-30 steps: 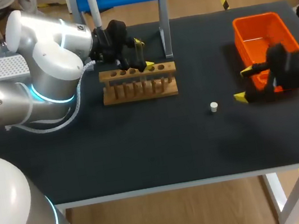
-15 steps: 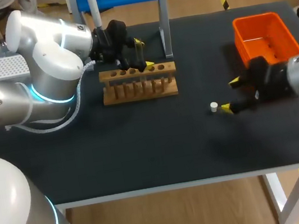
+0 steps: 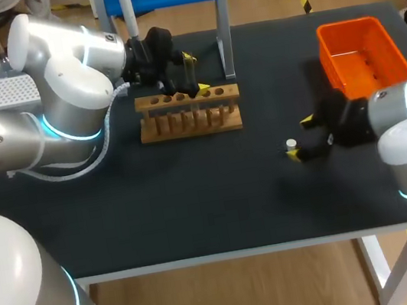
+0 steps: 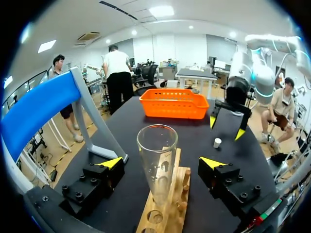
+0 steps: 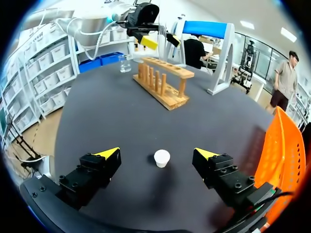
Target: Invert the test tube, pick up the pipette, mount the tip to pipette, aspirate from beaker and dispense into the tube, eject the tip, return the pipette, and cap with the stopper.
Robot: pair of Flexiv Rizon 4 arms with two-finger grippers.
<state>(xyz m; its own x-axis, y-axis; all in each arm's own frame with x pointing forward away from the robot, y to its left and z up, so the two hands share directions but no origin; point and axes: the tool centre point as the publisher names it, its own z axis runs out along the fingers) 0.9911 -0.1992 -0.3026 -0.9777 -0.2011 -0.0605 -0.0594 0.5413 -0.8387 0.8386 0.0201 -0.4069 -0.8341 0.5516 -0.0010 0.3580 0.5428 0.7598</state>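
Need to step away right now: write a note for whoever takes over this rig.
Left gripper: open, fingers either side of the tube, not touching it.
Right gripper: open, stopper between its fingers, not gripped.
Tube stands mouth up in the rack. Pipette hangs on the stand.
Done: tube upright, pipette on its stand. Whether the tube holds liquid, I cannot tell.
Left: grip the stopper and cap the tube.

L claw (image 4: 163,163), R claw (image 5: 156,153): fingers apart
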